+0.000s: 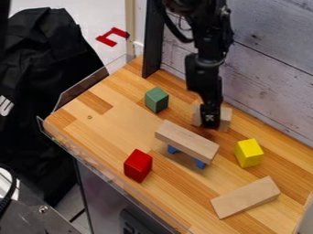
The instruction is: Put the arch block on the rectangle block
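Observation:
The gripper (210,120) hangs low over the back of the table, right of centre. A pale wooden block (225,119) shows on both sides of it; its middle is hidden, so I cannot tell its full shape or whether it is held. In front and slightly left, a long pale rectangle block (187,141) lies flat, raised off the table on blue supports (200,163). Whether these supports are separate blocks or one piece is hidden beneath it.
Around these stand a green block (156,100) at back left, a red block (138,165) at front left and a yellow block (249,152) at right. A wooden wedge (245,197) lies front right. The wall (269,68) borders the table behind.

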`<state>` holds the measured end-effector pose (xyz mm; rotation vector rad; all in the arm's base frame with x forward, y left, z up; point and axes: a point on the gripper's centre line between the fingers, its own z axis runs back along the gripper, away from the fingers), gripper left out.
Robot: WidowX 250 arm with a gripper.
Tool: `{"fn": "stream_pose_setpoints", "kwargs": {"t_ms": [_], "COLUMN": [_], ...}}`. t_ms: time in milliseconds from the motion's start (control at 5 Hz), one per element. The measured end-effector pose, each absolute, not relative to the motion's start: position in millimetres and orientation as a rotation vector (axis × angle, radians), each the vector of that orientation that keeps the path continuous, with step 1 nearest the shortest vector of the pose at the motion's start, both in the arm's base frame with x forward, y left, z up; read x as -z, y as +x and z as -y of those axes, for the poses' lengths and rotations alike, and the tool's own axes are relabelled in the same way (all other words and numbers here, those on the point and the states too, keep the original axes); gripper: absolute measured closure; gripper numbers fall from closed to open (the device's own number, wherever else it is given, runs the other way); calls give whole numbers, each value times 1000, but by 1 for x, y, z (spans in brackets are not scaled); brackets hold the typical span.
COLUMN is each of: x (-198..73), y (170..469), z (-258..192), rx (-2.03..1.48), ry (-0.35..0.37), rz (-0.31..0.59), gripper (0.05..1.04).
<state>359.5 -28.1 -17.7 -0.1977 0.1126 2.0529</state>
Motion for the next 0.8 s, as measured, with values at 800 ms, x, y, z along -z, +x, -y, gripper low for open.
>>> {"fn": "stream_pose_setpoints", "kwargs": {"t_ms": [800], "x": [-23], "y": [350], "z": [27], "rx": [-2038], "ry": [-275], "rz": [-106], "gripper": [511]}}
